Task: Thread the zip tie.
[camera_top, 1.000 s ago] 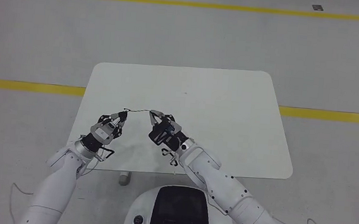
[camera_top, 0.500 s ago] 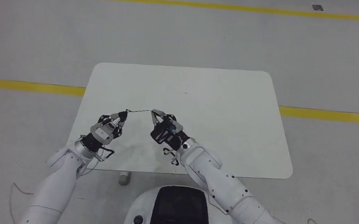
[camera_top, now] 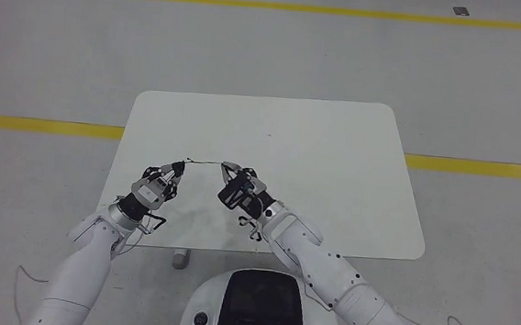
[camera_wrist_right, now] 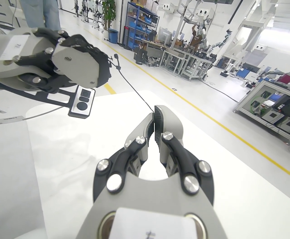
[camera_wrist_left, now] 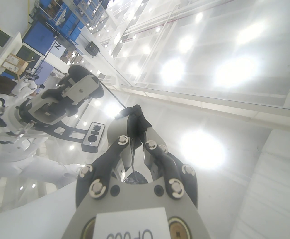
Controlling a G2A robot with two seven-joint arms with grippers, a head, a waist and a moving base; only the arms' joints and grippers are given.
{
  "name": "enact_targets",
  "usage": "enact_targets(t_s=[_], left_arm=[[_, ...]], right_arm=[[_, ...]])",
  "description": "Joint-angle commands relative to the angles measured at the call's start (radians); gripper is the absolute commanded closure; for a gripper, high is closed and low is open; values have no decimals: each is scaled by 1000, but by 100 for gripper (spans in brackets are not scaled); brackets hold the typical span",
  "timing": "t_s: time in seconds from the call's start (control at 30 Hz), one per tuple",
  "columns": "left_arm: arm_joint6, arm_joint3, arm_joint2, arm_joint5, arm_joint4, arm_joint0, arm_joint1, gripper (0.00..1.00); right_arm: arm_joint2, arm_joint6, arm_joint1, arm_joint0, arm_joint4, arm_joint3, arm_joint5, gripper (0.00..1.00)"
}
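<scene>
Left of centre in the top view, over the table [camera_top: 335,150], the zip tie [camera_top: 203,162] ran side to side between the left gripper [camera_top: 178,166] and right gripper [camera_top: 229,167], each clamped tight on one end.

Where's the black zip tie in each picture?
Top view: thin black plastic zip tie strung between left tool and right tool.
Left wrist view: zip tie from left tool to right tool.
Right wrist view: zip tie from right tool to left tool.
Shared landmark: right tool.
</scene>
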Motion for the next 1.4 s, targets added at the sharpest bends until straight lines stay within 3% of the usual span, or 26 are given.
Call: enact_targets(t_s=[0.0,0.43,0.73,1.37], left_arm=[[0,0,0,0,0,0,0,100],[0,0,0,0,0,0,0,100],[0,0,0,0,0,0,0,100],[0,0,0,0,0,0,0,100]], right_arm=[[-15,6,6,10,0,4,7,100],[-156,21,59,98,0,21,44,100],[-258,5,91,159,0,18,37,100],[-360,66,114,224,0,21,64,100]])
